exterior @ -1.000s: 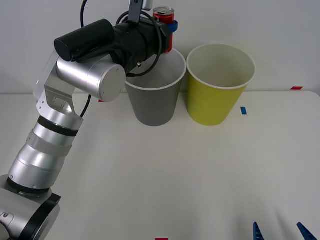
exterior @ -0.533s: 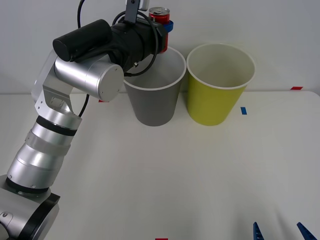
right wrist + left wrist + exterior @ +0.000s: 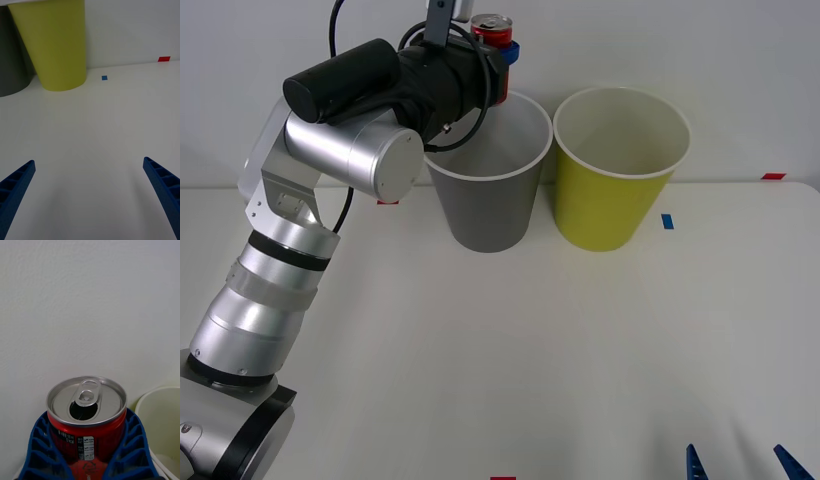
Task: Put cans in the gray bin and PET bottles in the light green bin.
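One red can (image 3: 492, 30), upright with its tab already opened, is held above the gray bin (image 3: 488, 200), at about twelve o'clock from the middle of that bin's mouth. The left gripper (image 3: 500, 48) is closed around its body, blue fingers (image 3: 131, 442) wrapping both sides. The carry-to-bin step looks nearly done; next, the can only needs releasing. The light green bin (image 3: 616, 190) stands at three o'clock beside the gray one. The right gripper (image 3: 90, 195) waits spread wide, empty, low over the table (image 3: 580, 350).
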### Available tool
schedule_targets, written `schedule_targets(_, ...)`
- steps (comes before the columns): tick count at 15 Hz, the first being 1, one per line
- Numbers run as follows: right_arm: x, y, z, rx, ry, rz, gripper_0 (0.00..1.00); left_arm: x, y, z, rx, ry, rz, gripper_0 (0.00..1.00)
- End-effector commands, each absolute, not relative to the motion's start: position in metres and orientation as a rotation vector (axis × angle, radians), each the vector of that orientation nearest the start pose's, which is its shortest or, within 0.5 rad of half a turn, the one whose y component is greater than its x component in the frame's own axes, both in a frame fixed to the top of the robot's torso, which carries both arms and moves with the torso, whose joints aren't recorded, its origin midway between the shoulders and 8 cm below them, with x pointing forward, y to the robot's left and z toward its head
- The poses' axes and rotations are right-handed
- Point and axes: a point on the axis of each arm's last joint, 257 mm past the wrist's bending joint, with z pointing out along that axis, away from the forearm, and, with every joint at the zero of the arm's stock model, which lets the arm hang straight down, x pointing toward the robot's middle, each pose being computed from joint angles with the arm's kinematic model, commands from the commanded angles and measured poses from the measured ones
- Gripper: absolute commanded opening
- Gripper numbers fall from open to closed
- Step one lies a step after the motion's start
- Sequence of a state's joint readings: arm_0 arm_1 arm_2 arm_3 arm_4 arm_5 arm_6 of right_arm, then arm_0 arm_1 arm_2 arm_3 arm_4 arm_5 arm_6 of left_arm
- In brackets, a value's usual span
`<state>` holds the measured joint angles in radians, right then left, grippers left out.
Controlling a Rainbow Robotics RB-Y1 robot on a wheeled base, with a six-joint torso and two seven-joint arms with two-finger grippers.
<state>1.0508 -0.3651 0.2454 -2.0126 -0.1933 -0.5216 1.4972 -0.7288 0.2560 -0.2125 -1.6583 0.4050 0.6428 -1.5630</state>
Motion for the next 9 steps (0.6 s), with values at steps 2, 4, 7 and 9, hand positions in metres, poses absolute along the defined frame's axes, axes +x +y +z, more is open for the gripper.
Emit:
schedule_targets(2,0.219,-0.267,-0.281,0.055,1.686,0.082,1.0,0.62,0.023,0.039,0.465,1.487,-0.327,1.0)
schedule_targets(4,0.219,-0.267,-0.281,0.055,1.686,0.082,1.0,0.617,0.027,0.044,0.469,1.478,-0.334,1.0)
schedule_targets(7,0.219,-0.267,-0.281,0.055,1.686,0.082,1.0,0.61,0.032,0.051,0.492,1.48,-0.351,1.0)
schedule_targets(9,0.219,-0.267,-0.281,0.055,1.686,0.082,1.0,0.605,0.044,0.055,0.51,1.48,-0.355,1.0)
